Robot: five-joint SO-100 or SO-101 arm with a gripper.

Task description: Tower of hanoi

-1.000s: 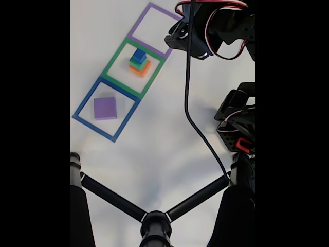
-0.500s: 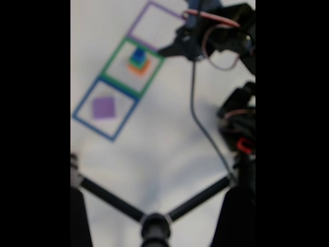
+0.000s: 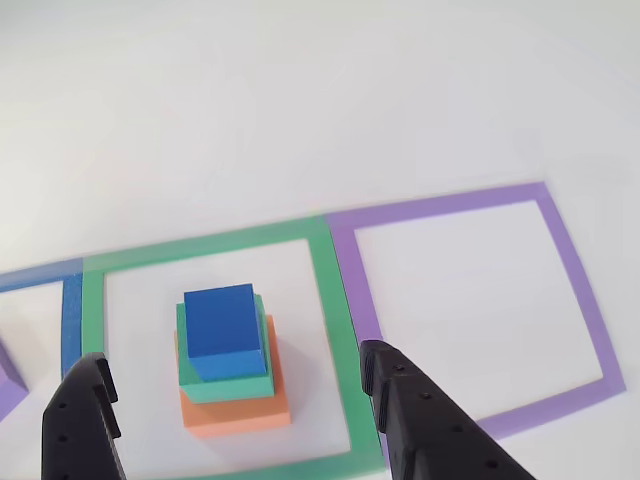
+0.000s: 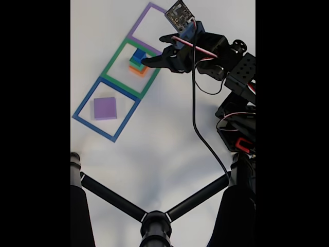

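Inside the green-taped square (image 3: 330,300) stands a stack: a blue cube (image 3: 222,322) on a green block (image 3: 230,385) on an orange block (image 3: 238,412). My gripper (image 3: 232,355) is open, its two black fingers (image 3: 410,420) standing apart on either side of the stack, near it and touching nothing. In the fixed view the gripper (image 4: 155,50) hovers at the right side of the stack (image 4: 138,62). A flat purple block (image 4: 105,108) lies in the blue square (image 4: 82,105). Nothing stands in the purple square (image 4: 134,25).
The three taped squares run in a diagonal row on a white table (image 4: 164,134). The arm's base (image 4: 239,128) and a black cable (image 4: 198,123) are on the right of the fixed view. Black stand legs (image 4: 154,221) cross the bottom.
The arm has swung down and left from the upper right. The gripper now sits at the stack in the green square. No block has moved.
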